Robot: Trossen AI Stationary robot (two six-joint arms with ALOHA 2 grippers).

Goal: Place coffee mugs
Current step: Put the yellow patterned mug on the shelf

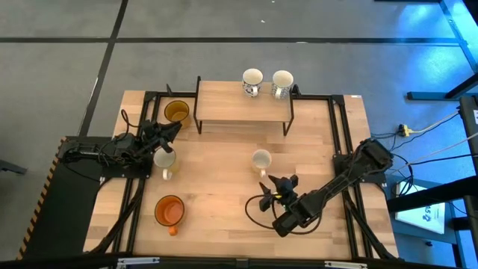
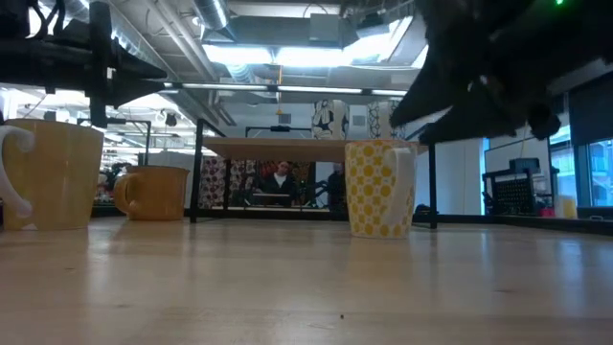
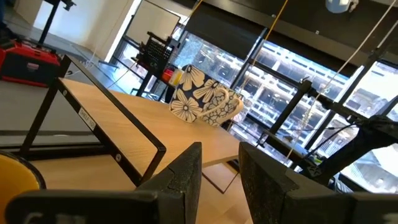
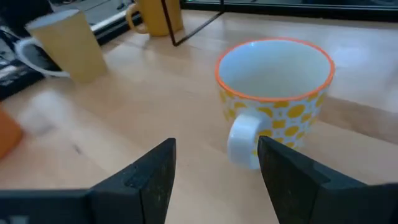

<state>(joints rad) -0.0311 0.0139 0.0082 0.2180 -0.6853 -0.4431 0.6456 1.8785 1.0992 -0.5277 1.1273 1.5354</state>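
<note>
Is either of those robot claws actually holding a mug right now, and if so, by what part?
No. The right gripper is open just short of the yellow-dotted mug, facing its handle. The left gripper holds nothing, near the wooden rack.

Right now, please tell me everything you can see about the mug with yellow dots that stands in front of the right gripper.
The yellow-dotted mug is white with yellow dots, an orange rim and a white handle, and looks ceramic. It stands upright and empty on the wooden table, in front of the rack. Its handle faces the right gripper, whose fingers are open and not touching it. Nothing else touches it.
</note>
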